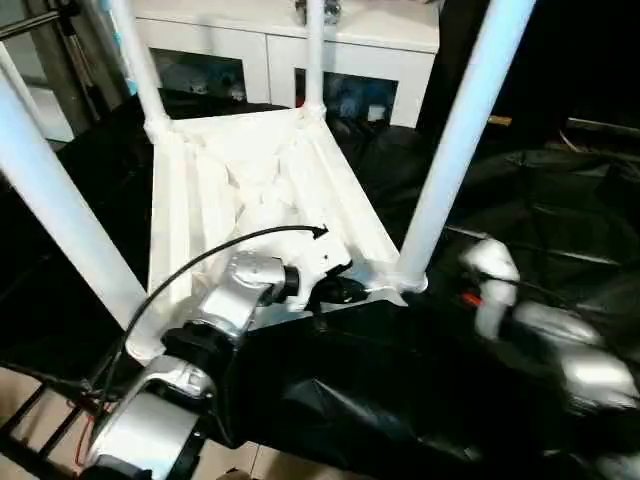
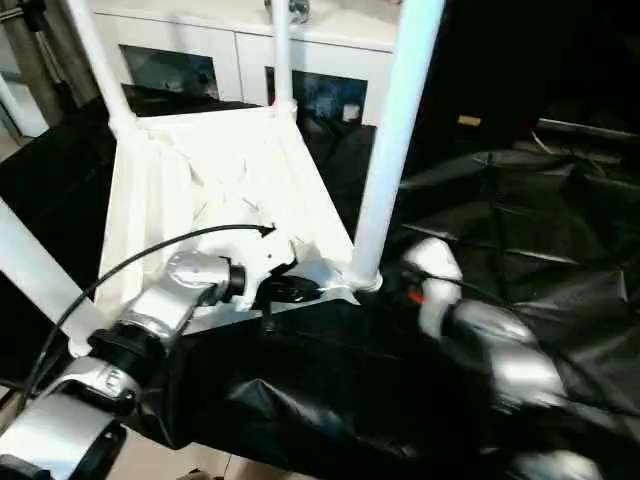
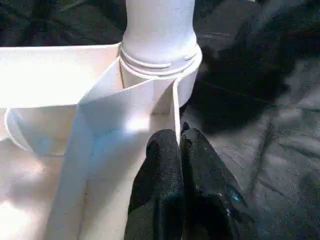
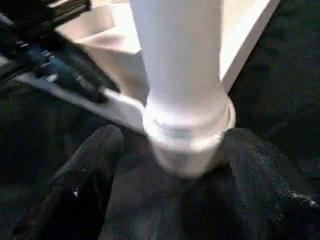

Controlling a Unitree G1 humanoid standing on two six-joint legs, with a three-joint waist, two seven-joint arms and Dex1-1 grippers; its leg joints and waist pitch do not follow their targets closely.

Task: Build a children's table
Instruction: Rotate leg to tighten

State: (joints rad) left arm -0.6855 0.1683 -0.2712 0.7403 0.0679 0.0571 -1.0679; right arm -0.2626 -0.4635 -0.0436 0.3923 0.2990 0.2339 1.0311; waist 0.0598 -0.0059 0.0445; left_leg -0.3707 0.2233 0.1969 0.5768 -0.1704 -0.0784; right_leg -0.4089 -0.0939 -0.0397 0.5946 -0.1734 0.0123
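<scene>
All four legs (image 1: 455,150) are seated in the upturned top (image 1: 250,200); left gripper (image 3: 179,150) is clenched on the 6 o'clock rim, right gripper (image 4: 170,165) is released around a leg.

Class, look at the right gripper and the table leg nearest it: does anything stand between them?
Nothing visible does. The right gripper is open, its fingers to either side of the leg's base at the corner socket, over black sheeting.

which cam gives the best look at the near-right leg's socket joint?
The left wrist view: the leg's ridged end sits in the round corner socket, close and sharp, with the shut left tool on the rim beside it. The right wrist view shows the same joint between the open right tool's fingers, softer. The head views show it small.
</scene>
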